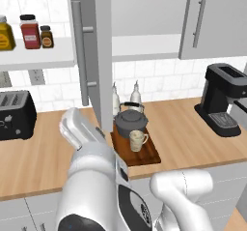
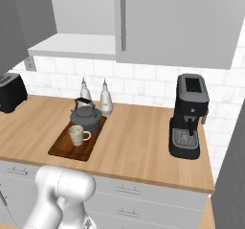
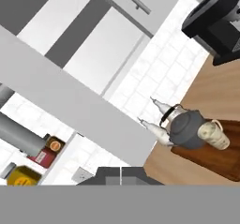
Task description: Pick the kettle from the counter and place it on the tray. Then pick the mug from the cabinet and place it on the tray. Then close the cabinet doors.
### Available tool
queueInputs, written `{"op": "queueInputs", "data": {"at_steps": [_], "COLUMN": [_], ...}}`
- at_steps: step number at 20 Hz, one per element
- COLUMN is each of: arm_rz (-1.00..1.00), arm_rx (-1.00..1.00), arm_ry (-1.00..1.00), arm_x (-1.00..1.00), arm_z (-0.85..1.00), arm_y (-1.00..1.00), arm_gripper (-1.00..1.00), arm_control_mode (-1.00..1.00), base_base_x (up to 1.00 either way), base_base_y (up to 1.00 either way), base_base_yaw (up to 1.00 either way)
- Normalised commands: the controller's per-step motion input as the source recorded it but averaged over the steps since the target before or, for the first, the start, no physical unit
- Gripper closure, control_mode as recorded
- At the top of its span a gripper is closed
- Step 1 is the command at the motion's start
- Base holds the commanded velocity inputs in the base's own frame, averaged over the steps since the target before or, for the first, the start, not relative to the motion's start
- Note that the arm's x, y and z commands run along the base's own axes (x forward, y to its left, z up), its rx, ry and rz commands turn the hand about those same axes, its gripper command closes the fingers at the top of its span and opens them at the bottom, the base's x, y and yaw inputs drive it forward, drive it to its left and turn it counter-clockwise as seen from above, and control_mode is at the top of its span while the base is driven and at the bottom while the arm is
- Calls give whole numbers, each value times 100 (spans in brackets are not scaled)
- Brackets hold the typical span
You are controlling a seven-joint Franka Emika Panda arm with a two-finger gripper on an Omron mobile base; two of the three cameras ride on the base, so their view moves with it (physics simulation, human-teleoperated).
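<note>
Light is even and bright in all three views, flat as rendered light is, with no single source to be seen. Shadows are faint: a soft dark patch lies under the kettle (image 1: 130, 122) on the tray (image 1: 144, 156), and the coffee machine (image 2: 189, 122) darkens the worktop (image 2: 139, 142) at its foot. No glare shows on the white tiles. Edges are slightly soft, perhaps from low resolution. The hand view is steeply rolled, and the near door (image 3: 70, 103) seems a little blurred.
</note>
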Motion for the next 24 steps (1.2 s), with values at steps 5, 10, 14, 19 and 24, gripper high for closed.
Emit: {"op": "queueInputs", "data": {"at_steps": [5,10,14,19,24], "arm_rz": [-9,-11,-12,-14,-10], "arm_rx": [0,0,0,0,0], "arm_ry": [-1,-7,-7,-5,-8], "arm_x": [24,49,83,99,68], "arm_z": [-8,0,-1,-12,-2], "arm_y": [59,43,21,16,31], "arm_gripper": [100,100,100,100,100], "arm_control_mode": [-100,-100,-100,-100,-100], "base_base_x": [0,0,0,0,0], "base_base_y": [0,0,0,0,0], "base_base_yaw": [0,0,0,0,0]}}
